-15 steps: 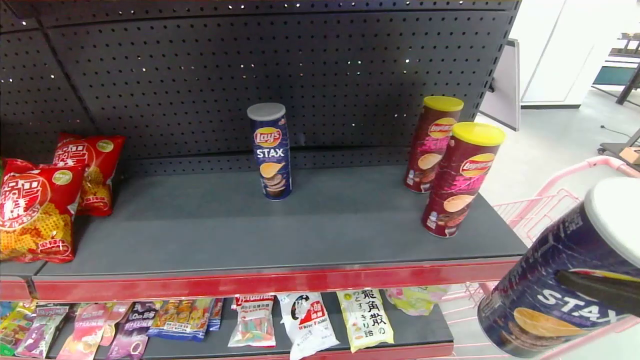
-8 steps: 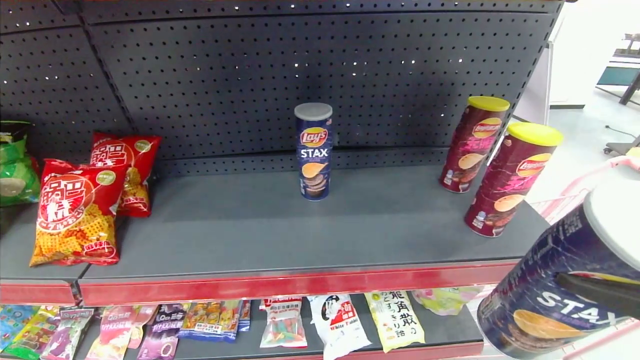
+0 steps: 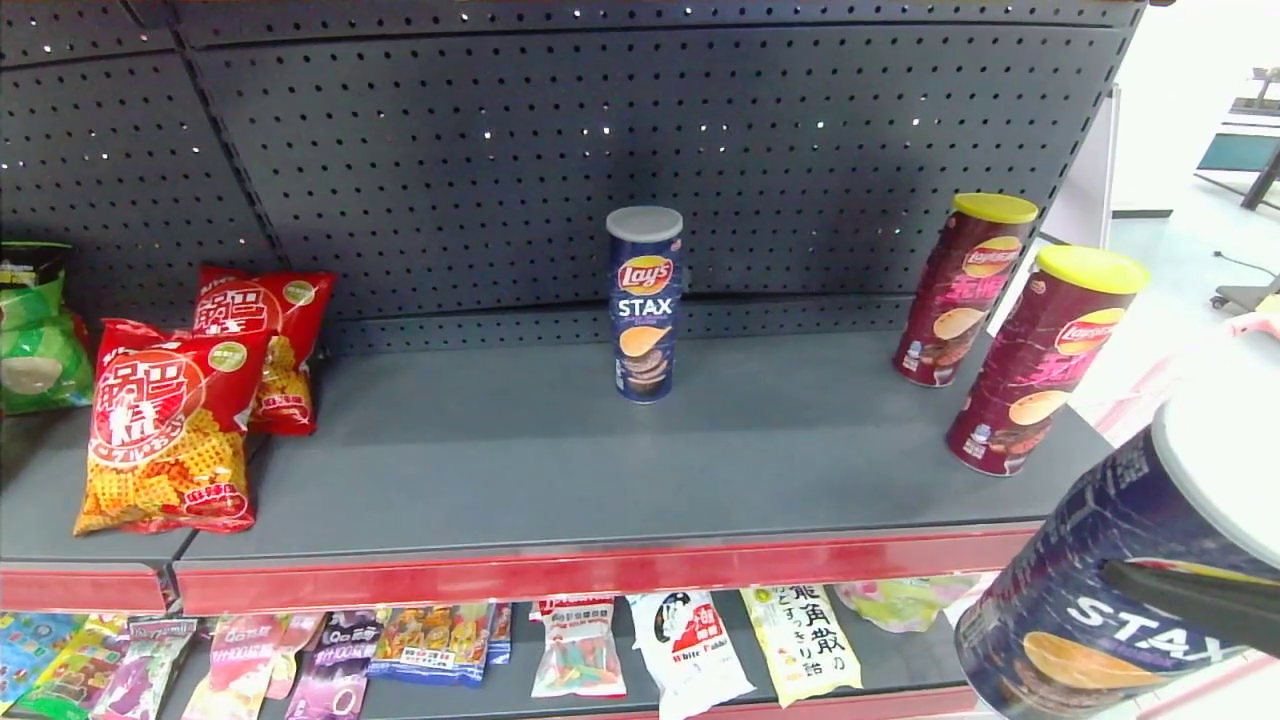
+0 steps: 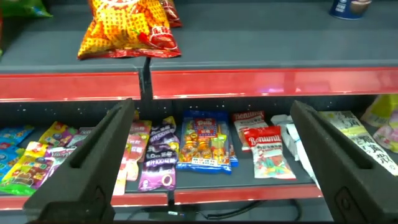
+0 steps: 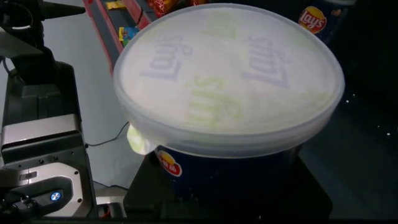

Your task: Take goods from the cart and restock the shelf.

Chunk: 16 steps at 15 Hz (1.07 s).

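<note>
- Swung leftward over the last second, going by the whole head view sliding right as one; no sign of goods shifting on the shelf, and the held can kept in the same lower right corner.
- Clamped on a dark blue cylindrical cardboard chip can with a pale plastic lid (image 3: 1110, 590): right end effector (image 3: 1180, 600), gripping the side wall below the lid, probably to leave the base free for setting down upright.
- Carried tilted, lid end up and to the right, off the front right corner of the grey shelf board with a red front lip (image 3: 600, 480) and not yet over it.
- Waiting near the back panel, mid-shelf: matching upright blue can with a grey lid (image 3: 645, 300); likely the row to extend, with bare board in front and to both sides.
- Standing further right, one behind the other and close together: two maroon cylindrical cans with yellow lids (image 3: 965, 290) (image 3: 1045, 360); nearest obstacle, best kept clear of on the way in.
- Leaning at the left end, well apart from the cans: red foil snack bags (image 3: 165, 430).
- Held low with fingers apart and nothing between them: left end effector (image 4: 214, 168), facing small snack packets on the lower shelf (image 4: 205, 146); likely parked out of the way.
- Glimpsed just beside the held can: pink cart frame (image 3: 1258, 325).
</note>
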{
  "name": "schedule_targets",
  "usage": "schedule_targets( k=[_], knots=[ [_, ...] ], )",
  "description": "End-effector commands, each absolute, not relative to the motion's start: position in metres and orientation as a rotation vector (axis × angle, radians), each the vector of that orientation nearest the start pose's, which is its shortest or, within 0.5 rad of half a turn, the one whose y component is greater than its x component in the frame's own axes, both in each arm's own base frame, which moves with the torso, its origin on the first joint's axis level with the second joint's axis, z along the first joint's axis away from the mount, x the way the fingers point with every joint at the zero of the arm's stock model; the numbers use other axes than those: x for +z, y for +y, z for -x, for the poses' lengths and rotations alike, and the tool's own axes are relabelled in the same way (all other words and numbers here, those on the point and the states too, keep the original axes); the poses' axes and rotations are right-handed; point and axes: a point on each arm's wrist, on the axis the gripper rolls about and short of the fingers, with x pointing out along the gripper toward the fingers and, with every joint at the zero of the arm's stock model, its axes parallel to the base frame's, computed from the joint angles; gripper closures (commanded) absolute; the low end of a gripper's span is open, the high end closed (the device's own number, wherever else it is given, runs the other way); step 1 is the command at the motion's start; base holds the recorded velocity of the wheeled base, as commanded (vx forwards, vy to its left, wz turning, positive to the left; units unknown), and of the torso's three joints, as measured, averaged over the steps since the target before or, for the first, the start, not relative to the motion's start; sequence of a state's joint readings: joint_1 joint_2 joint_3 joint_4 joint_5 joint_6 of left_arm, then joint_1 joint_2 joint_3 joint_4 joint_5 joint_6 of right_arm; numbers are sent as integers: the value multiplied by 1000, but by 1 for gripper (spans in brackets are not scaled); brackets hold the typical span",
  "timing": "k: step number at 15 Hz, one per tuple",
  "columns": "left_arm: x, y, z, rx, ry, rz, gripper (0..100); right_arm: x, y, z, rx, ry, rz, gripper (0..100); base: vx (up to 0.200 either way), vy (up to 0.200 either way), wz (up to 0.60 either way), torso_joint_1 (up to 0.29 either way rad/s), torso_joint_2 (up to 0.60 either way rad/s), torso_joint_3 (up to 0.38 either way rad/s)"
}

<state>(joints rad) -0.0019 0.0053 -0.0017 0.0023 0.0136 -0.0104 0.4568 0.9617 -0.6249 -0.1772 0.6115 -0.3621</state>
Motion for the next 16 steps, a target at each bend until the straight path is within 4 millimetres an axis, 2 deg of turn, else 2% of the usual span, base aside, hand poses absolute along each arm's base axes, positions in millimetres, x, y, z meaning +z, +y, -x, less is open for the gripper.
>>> schedule_targets(
  k=[1, 6, 11, 16],
  knots=[
    [76, 0, 22, 12, 8, 11, 0, 244, 63, -98, 1085, -26, 313, 100, 0, 0, 0, 0, 0, 0],
    [76, 0, 22, 12, 8, 8, 0, 240, 62, -97, 1088, -16, 310, 100, 0, 0, 0, 0, 0, 0],
    [76, 0, 22, 12, 8, 8, 0, 237, 61, -96, 1087, -7, 308, 100, 0, -200, 0, 3, 1, 4],
    [76, 0, 22, 12, 8, 9, 0, 233, 61, -95, 1088, 1, 308, 100, 0, 0, 0, 0, 0, 0]
  ],
)
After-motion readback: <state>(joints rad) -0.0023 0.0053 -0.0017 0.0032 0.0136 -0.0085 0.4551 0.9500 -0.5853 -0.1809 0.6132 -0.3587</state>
